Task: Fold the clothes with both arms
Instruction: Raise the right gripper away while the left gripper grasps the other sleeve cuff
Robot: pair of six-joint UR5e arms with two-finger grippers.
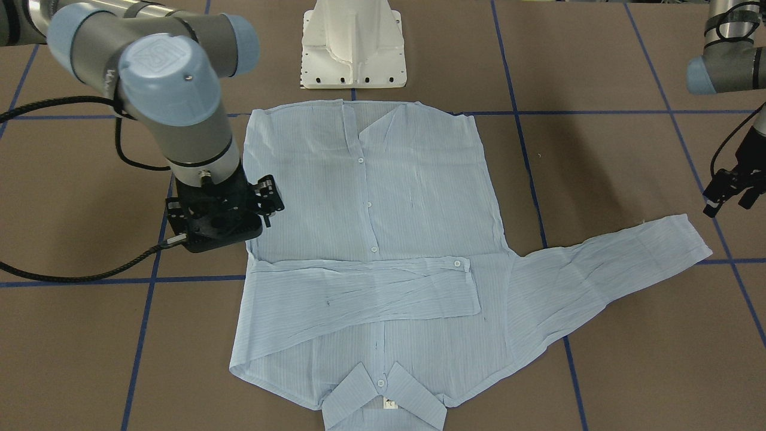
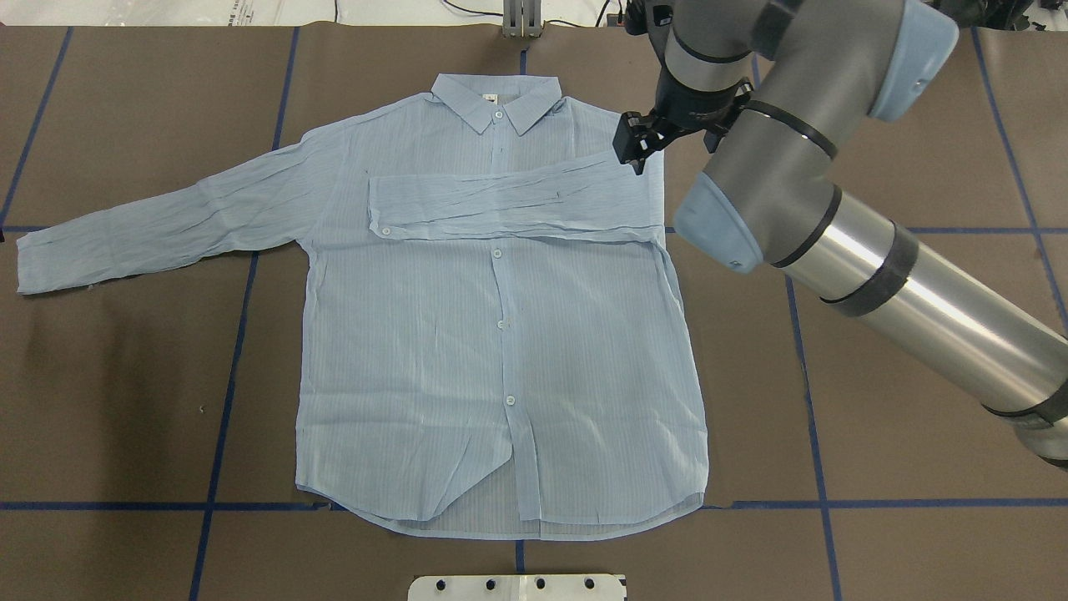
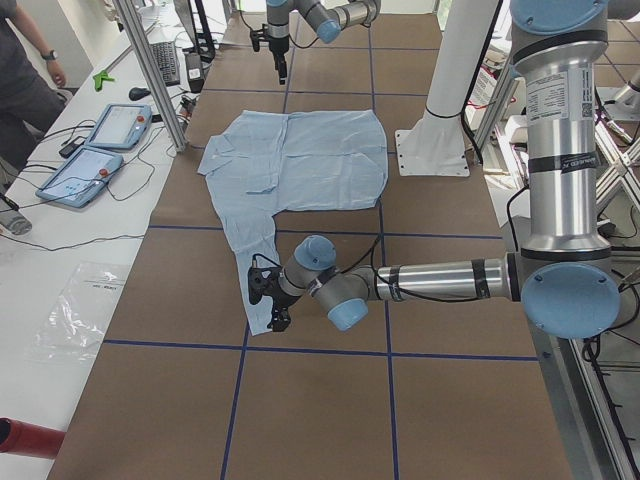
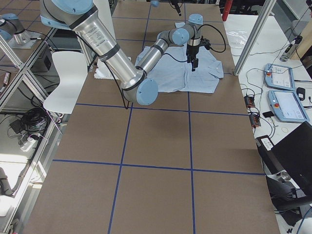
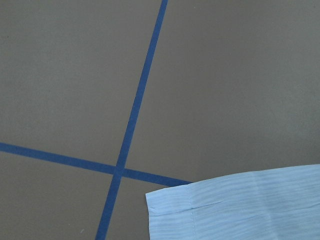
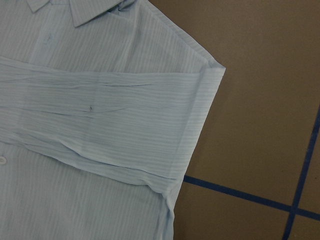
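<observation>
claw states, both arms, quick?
Left claw: open, holding nothing.
Right claw: open; over the thin light-blue striped shirt, not visibly gripping it.

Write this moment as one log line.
shirt flat | one sleeve folded across chest | other sleeve outstretched | right fingers at shirt edge | left fingers near other sleeve
</observation>
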